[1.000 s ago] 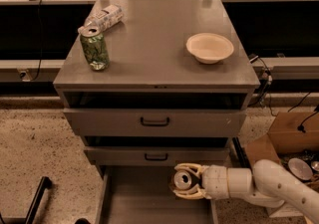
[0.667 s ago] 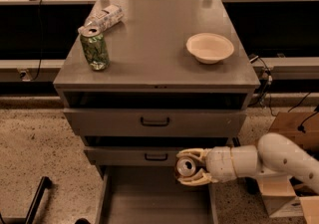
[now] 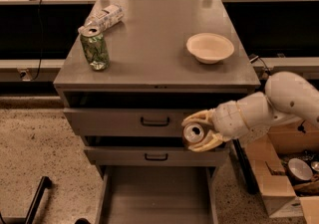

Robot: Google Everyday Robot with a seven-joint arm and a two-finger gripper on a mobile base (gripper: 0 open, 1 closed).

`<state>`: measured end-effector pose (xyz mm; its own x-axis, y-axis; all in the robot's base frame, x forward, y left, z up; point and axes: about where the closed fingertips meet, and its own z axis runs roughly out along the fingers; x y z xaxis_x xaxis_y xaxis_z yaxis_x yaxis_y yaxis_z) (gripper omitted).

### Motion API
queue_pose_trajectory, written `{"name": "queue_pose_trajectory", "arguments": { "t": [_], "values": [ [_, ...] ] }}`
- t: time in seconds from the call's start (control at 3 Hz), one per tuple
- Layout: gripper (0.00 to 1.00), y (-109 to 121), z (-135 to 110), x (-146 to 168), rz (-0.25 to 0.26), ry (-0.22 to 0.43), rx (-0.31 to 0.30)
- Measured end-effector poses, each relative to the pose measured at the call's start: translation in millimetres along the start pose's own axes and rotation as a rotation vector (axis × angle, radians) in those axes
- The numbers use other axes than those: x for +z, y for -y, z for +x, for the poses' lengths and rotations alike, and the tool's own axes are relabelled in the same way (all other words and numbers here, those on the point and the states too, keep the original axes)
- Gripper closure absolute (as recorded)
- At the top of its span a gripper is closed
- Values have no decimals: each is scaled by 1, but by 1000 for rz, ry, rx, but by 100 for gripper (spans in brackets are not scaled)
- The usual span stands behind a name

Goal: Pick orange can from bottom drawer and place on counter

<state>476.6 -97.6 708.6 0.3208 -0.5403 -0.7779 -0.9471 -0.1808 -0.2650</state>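
Observation:
My gripper [image 3: 198, 131] is shut on the orange can [image 3: 193, 134], whose silver pull-tab top faces the camera. It holds the can in the air in front of the two upper drawers, to the right of their black handles, above the open bottom drawer [image 3: 157, 198]. The drawer's grey floor lies bare below. The counter [image 3: 154, 39] is the flat grey cabinet top above and behind the can. My white arm reaches in from the right.
On the counter stand a green patterned can [image 3: 95, 48] at the left front, a white labelled bottle [image 3: 105, 18] lying behind it, and a white bowl [image 3: 210, 48] at the right. A cardboard box [image 3: 279, 178] sits on the floor at the right.
My gripper has lifted the orange can up out of the bottom drawer, from just above its floor to the height of the middle drawer front, and slightly right.

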Motion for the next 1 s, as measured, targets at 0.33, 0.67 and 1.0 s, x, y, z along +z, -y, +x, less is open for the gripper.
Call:
{"name": "queue_pose_trajectory", "arguments": {
  "t": [0.33,0.67,1.0],
  "values": [
    [100,6,-5,-5,-10,-8,-22],
    [100,5,-24,9,-95,-88,-59],
    [100,-8,-106,49,-342,-245,-180]
  ]
}}
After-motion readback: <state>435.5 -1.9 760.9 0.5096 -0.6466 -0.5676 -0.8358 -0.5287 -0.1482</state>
